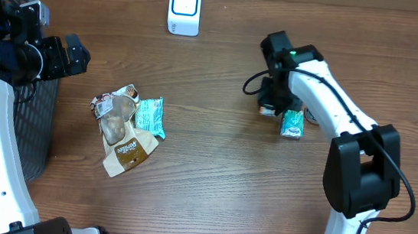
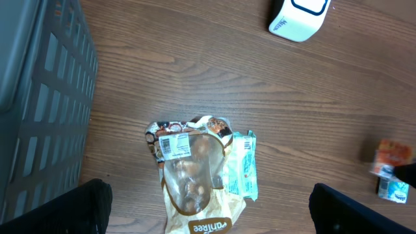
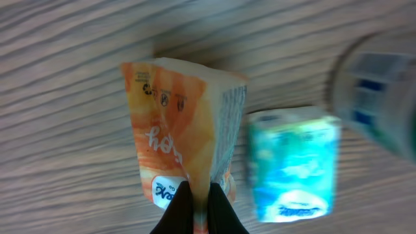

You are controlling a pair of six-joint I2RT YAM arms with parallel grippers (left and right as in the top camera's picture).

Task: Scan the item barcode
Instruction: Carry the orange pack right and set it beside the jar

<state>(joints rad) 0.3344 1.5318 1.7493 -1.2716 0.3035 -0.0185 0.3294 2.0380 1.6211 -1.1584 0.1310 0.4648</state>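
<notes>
An orange packet (image 3: 174,130) hangs pinched by its lower edge in my right gripper (image 3: 199,207), which is shut on it just above the wooden table. In the overhead view this gripper (image 1: 272,101) sits right of centre and hides most of the packet. No barcode shows on the orange packet. The white scanner (image 1: 184,9) stands at the back edge, well left of the right gripper. My left gripper (image 2: 208,195) hangs open and empty above a brown snack bag (image 2: 192,179). From above, the left gripper (image 1: 75,53) is near the basket.
A teal packet (image 1: 293,123) lies just right of the orange one. The snack bag (image 1: 124,136) overlaps another teal packet (image 1: 150,117) at centre left. A dark mesh basket (image 1: 32,115) stands along the left edge. A blurred blue and white thing (image 3: 383,97) lies at the right.
</notes>
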